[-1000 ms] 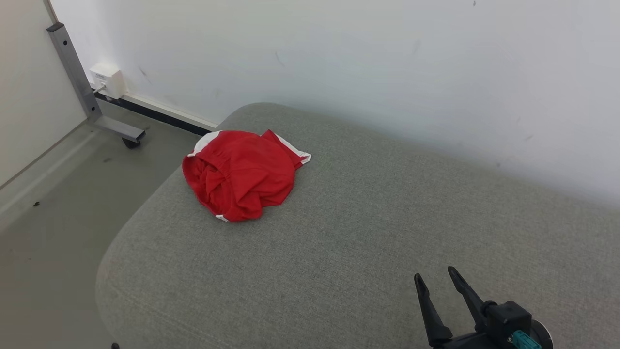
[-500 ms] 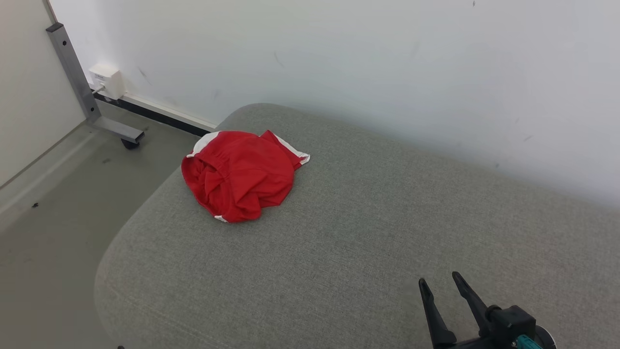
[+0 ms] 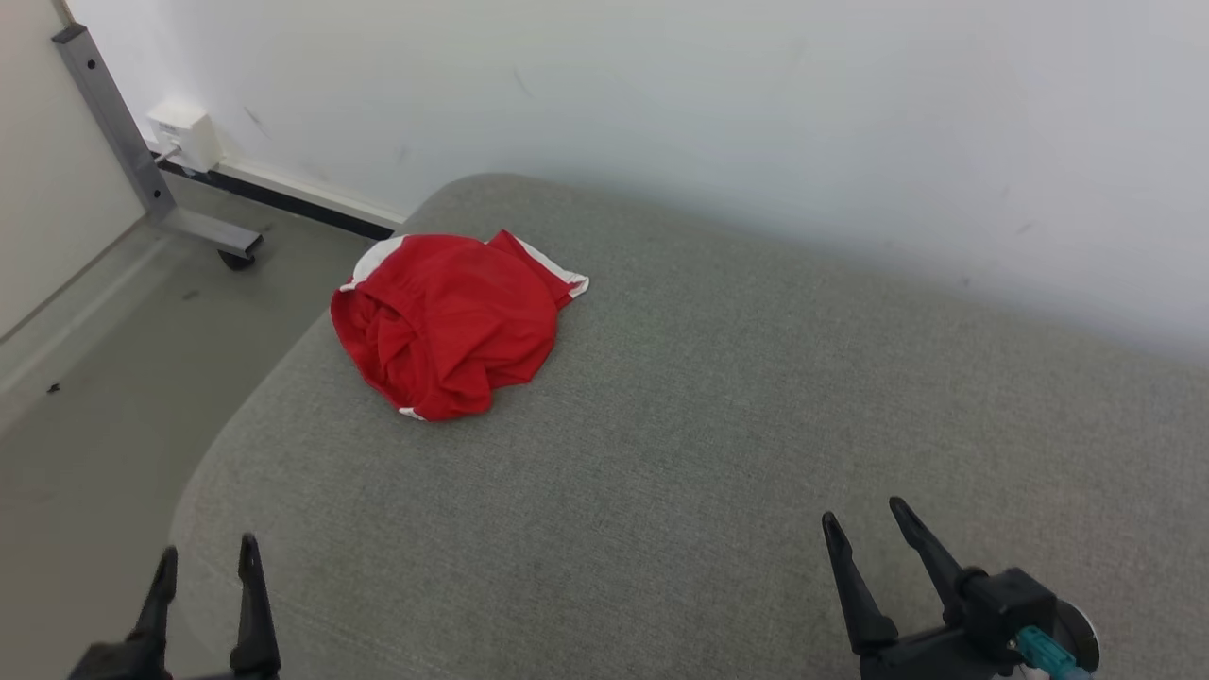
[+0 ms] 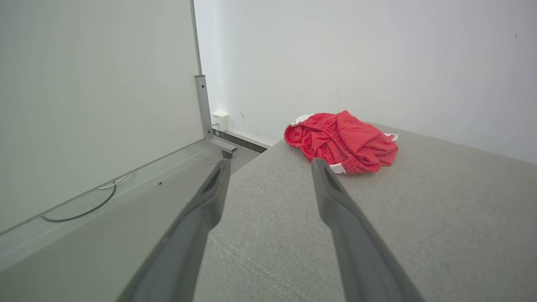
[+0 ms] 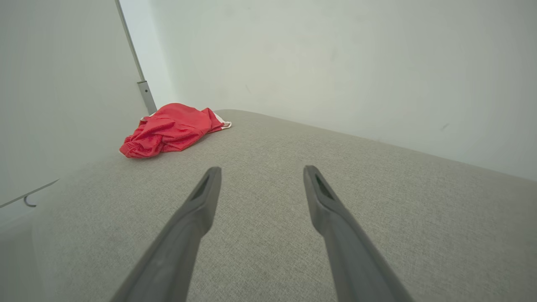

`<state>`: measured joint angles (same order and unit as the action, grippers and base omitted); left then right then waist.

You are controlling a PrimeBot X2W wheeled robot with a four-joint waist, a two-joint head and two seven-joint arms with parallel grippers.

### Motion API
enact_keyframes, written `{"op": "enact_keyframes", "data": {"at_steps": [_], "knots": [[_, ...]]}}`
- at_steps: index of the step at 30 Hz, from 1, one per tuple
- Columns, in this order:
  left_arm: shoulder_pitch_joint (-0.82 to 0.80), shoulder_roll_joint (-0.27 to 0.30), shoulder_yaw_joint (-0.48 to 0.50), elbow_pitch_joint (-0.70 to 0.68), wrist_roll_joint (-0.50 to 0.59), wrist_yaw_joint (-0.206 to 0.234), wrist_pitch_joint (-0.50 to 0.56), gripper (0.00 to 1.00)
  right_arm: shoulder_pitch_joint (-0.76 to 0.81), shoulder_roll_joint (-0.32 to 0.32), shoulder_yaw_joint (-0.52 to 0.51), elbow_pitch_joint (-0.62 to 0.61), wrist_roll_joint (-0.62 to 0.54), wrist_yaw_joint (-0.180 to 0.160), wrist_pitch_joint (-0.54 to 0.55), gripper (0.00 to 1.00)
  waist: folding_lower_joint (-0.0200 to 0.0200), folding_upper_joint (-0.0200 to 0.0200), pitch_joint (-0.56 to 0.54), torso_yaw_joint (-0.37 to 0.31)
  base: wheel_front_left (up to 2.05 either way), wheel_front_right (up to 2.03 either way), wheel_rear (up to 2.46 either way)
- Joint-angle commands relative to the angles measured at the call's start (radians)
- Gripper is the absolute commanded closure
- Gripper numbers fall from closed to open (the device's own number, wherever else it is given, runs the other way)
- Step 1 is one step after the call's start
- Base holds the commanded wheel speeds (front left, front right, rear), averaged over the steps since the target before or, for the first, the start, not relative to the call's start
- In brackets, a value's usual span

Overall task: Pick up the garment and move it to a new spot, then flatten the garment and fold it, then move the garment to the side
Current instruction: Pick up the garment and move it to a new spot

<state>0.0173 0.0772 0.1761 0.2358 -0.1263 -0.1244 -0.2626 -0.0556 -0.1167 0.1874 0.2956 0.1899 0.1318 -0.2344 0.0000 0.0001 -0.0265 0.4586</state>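
A crumpled red garment with white trim lies bunched near the far left corner of the grey cushioned surface. It also appears in the left wrist view and the right wrist view. My left gripper stands open at the lower left, over the cushion's near left edge, well short of the garment. At the lower right, my right gripper is open above bare cushion, far from the garment. Nothing sits between either pair of fingers.
A white wall runs close behind the cushion. To the left the cushion drops to a grey floor, where a metal frame leg with a caster and a white wall box stand.
The head camera has tilted down a little, shifting the whole picture up and left. My left gripper has come into view at the lower left. The garment lies as before.
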Motion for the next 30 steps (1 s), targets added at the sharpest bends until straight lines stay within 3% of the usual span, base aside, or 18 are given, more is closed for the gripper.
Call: {"op": "enact_keyframes", "data": {"at_steps": [1, 7, 12, 18, 22, 25, 30], "knots": [[-0.048, 0.006, -0.005, 0.014, -0.014, -0.005, -0.003, 0.00, -0.018, -0.012, 0.001, -0.012, -0.007, -0.003, 0.006, 0.00, 0.0000, -0.0001, 0.057, -0.028, 0.00, 0.00, 0.00], [-0.281, 0.017, 0.007, 0.131, -0.110, -0.007, 0.048, 0.00, -0.079, -0.053, 0.018, -0.080, -0.024, -0.003, 0.054, 0.00, 0.0000, -0.0001, 0.190, -0.104, 0.00, 0.00, 0.00], [-0.464, 0.060, 0.006, 0.209, -0.214, -0.006, 0.137, 0.00, -0.128, -0.084, 0.024, -0.149, -0.037, -0.003, 0.090, 0.00, 0.0000, -0.0001, 0.315, -0.182, 0.00, 0.00, 0.00], [-0.645, 0.144, -0.004, 0.282, -0.392, -0.006, 0.341, 0.00, -0.165, -0.097, 0.013, -0.217, -0.051, -0.003, 0.107, 0.00, 0.0000, -0.0001, 0.437, -0.265, 0.00, 0.00, 0.00], [-0.719, 0.201, 0.043, 0.298, -0.486, 0.000, 0.466, 0.00, -0.184, -0.095, 0.015, -0.251, -0.059, -0.003, 0.110, 0.00, 0.0000, -0.0001, 0.504, -0.316, 0.00, 0.00, 0.00], [-0.763, 0.255, 0.074, 0.302, -0.521, 0.056, 0.592, 0.00, -0.195, -0.095, 0.012, -0.272, -0.061, -0.003, 0.100, 0.00, 0.0000, -0.0001, 0.550, -0.356, 0.00, 0.00, 0.00], [-0.770, 0.290, 0.096, 0.292, -0.547, 0.133, 0.736, 0.00, -0.196, -0.080, 0.009, -0.271, -0.064, -0.003, 0.088, 0.00, 0.0000, -0.0001, 0.566, -0.390, 0.00, 0.00, 0.00]]}}
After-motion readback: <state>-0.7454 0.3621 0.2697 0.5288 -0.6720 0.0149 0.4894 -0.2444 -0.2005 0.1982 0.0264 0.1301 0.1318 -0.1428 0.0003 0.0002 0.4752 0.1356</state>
